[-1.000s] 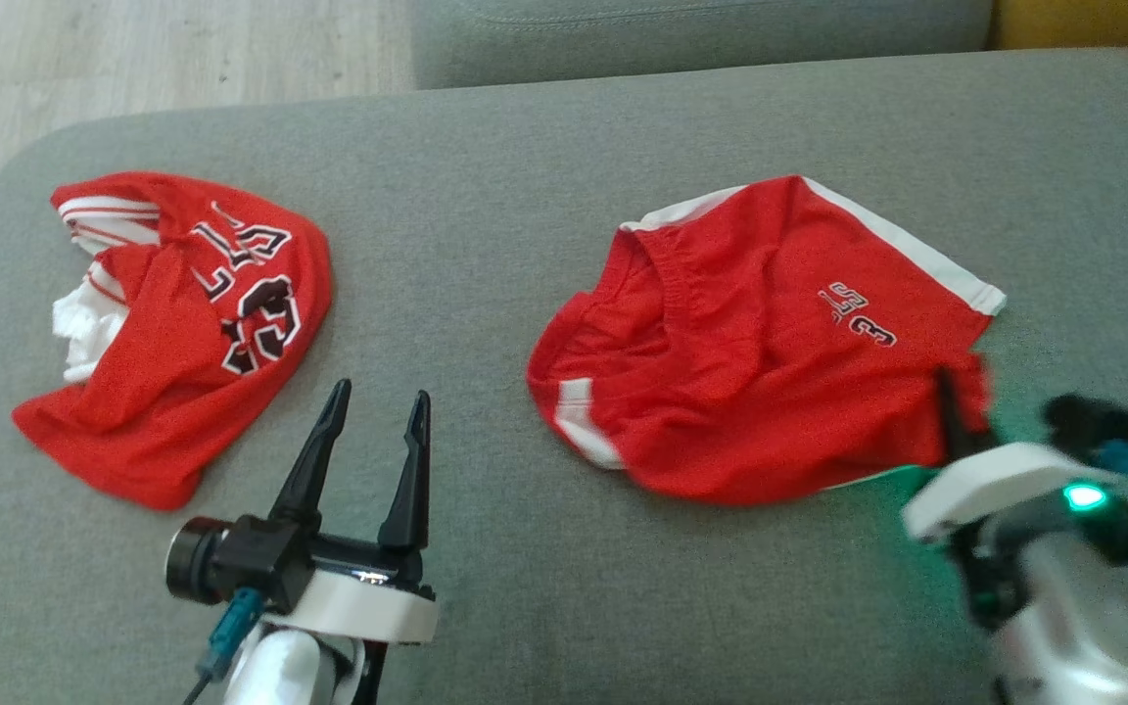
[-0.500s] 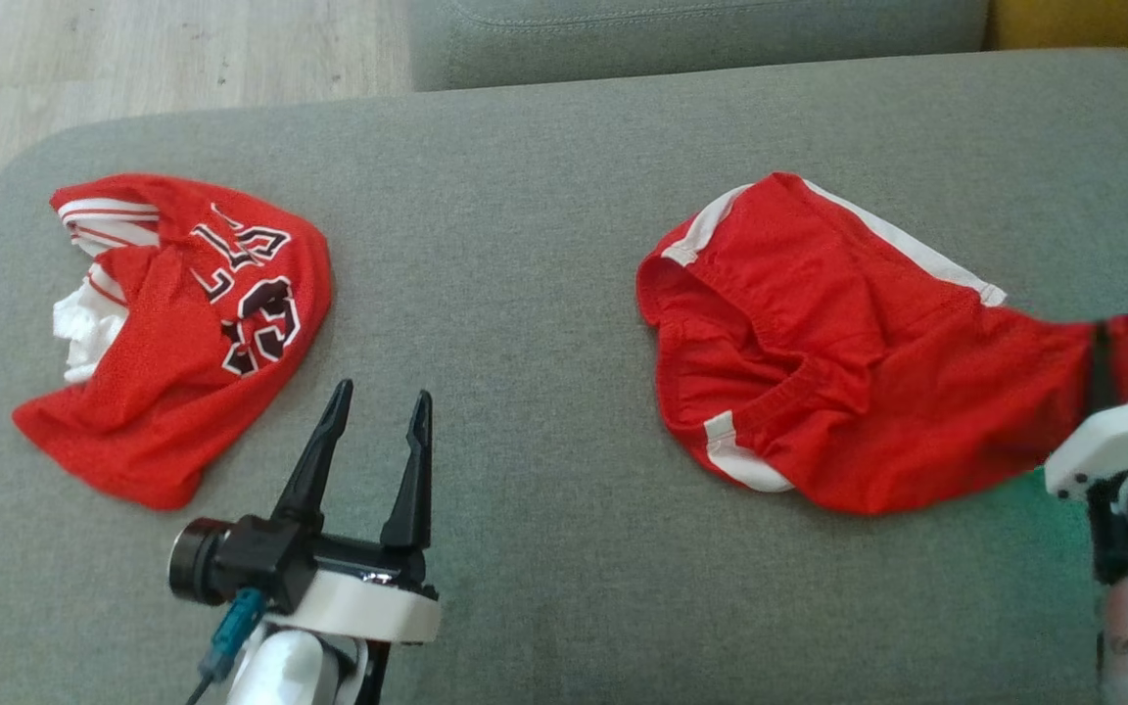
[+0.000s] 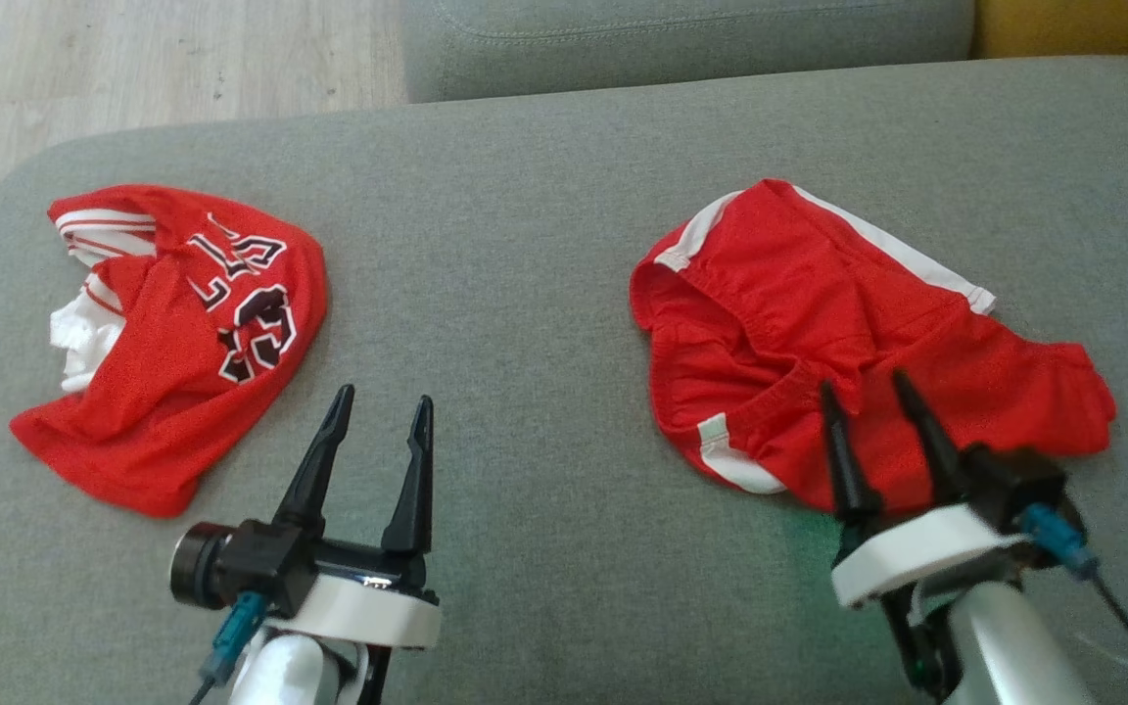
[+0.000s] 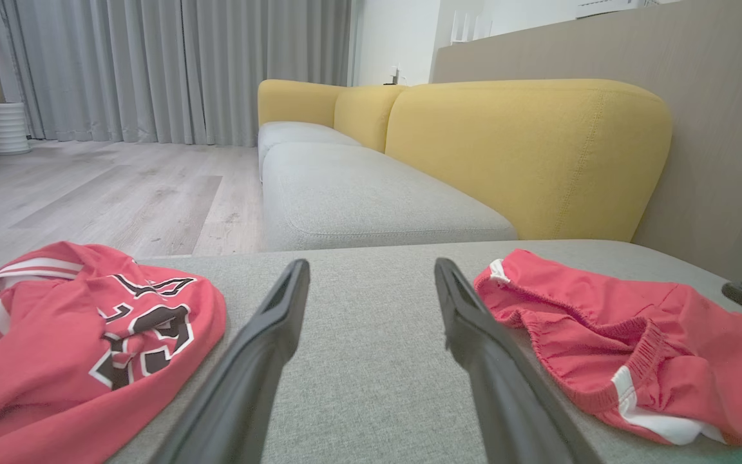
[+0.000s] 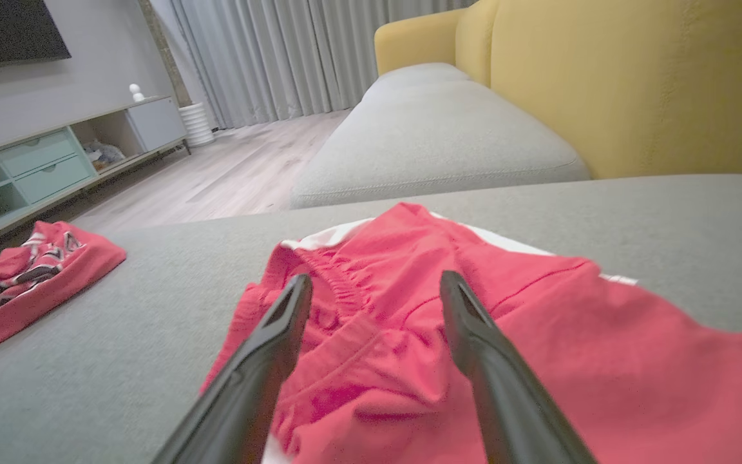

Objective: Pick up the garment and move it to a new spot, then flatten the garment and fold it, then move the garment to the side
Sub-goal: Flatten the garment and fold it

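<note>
The garment [image 3: 172, 343], a crumpled red jersey with black white-outlined lettering and a white sleeve, lies at the left of the grey cushion [image 3: 525, 255]; it also shows in the wrist views [image 4: 87, 335] [image 5: 23, 277]. My left gripper [image 3: 383, 395] [image 4: 372, 265] is open and holds nothing, just right of the garment and apart from it. A rumpled pair of red shorts [image 3: 819, 313] [image 4: 603, 335] [image 5: 538, 335] with white edging lies at the right. My right gripper [image 3: 864, 382] [image 5: 376, 278] stands open over the shorts' near edge, with nothing gripped.
The cushion's rounded left edge drops to the wooden floor [image 3: 133, 59]. Another grey seat cushion [image 3: 681, 39] adjoins at the back, with a yellow backrest [image 4: 525, 148] to the right. Bare cushion lies between the two red pieces. A low cabinet [image 5: 36, 167] stands across the room.
My right gripper dragged the shorts to the right, then opened and let them go. It now sits over their near edge. The left gripper and the jersey stayed put.
</note>
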